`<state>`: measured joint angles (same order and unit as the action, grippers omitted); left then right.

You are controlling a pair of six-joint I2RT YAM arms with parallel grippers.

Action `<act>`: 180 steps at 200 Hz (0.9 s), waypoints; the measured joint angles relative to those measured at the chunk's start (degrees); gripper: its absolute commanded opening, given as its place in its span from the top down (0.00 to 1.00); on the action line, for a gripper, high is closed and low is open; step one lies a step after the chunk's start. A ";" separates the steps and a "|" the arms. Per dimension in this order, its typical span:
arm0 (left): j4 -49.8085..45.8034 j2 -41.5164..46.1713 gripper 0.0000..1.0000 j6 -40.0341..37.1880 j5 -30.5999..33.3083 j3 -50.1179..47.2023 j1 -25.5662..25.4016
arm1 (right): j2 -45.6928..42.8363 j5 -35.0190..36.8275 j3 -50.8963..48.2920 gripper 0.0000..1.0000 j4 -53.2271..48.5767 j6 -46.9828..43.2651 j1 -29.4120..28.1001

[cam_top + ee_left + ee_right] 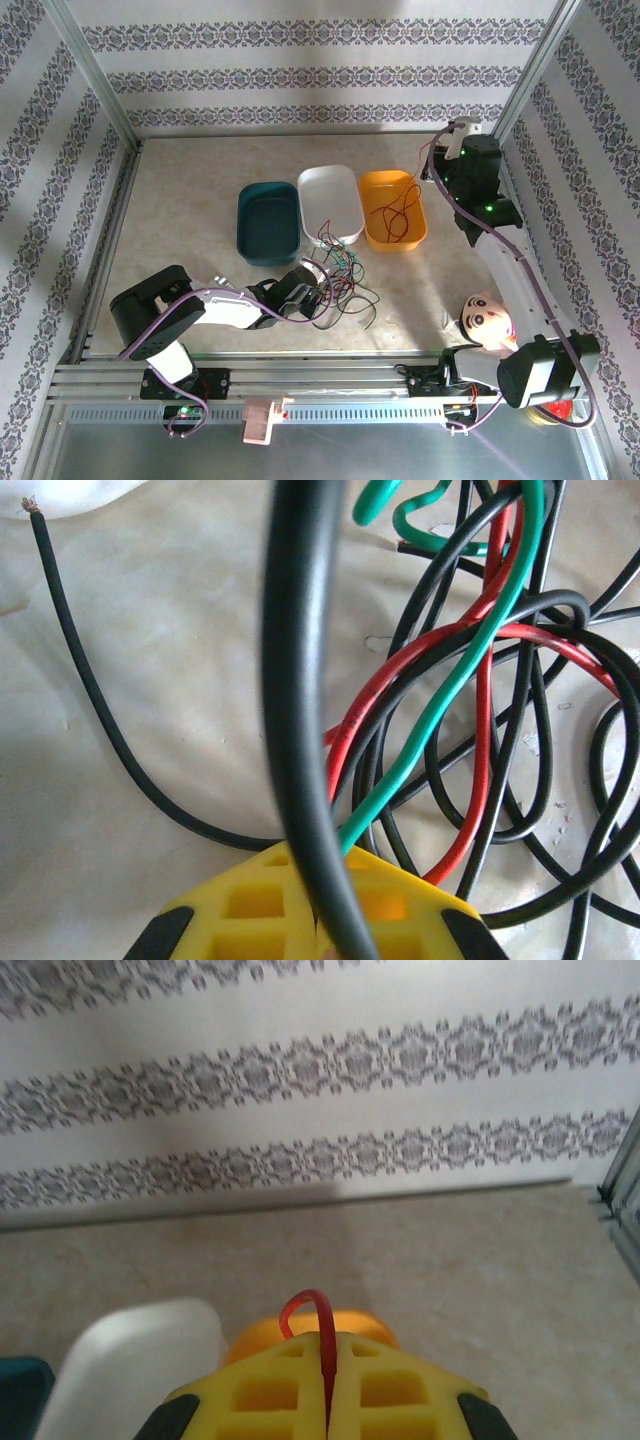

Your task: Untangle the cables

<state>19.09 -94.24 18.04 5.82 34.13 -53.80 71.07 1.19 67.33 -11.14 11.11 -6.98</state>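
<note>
Where cables (340,282) bunch below the trays (242,220), open table (175,215) flanks them.

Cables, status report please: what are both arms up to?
Left jaws shut on black cable; right jaws shut on red cable. Tangle lies against white tray. Nothing else blocking.

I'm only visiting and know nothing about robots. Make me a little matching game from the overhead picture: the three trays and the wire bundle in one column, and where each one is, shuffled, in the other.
Things:
1. teal tray
2. white tray
3. orange tray
4. tangle of cables

Places or states:
a. has a red wire in it
b. on the table, in front of the trays
c. left end of the row, empty
d. middle of the row

Pairs: 1-c, 2-d, 3-a, 4-b
</note>
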 measured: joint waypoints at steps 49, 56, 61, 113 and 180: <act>-1.55 0.31 1.00 -0.72 -0.02 0.52 -0.02 | 6.47 0.94 -5.68 1.00 0.70 3.87 -1.55; -1.95 0.42 1.00 -0.85 -0.02 0.61 -0.02 | 7.85 0.96 -5.92 1.00 0.76 4.26 -1.53; -2.08 0.48 1.00 -0.90 -0.02 0.61 -0.02 | 8.79 0.96 -5.97 1.00 0.76 4.61 -1.53; -3.48 1.20 1.00 -1.09 -0.02 0.61 -0.02 | 18.82 2.03 -5.92 1.00 2.01 7.63 -1.53; -5.46 2.16 1.00 -1.33 -0.02 0.61 -0.02 | 29.75 2.45 -4.15 0.88 1.49 12.39 -1.92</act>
<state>13.63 -92.07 16.71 5.80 34.74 -53.82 100.82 3.64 63.18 -9.65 23.51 -8.91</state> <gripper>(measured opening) 0.047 0.064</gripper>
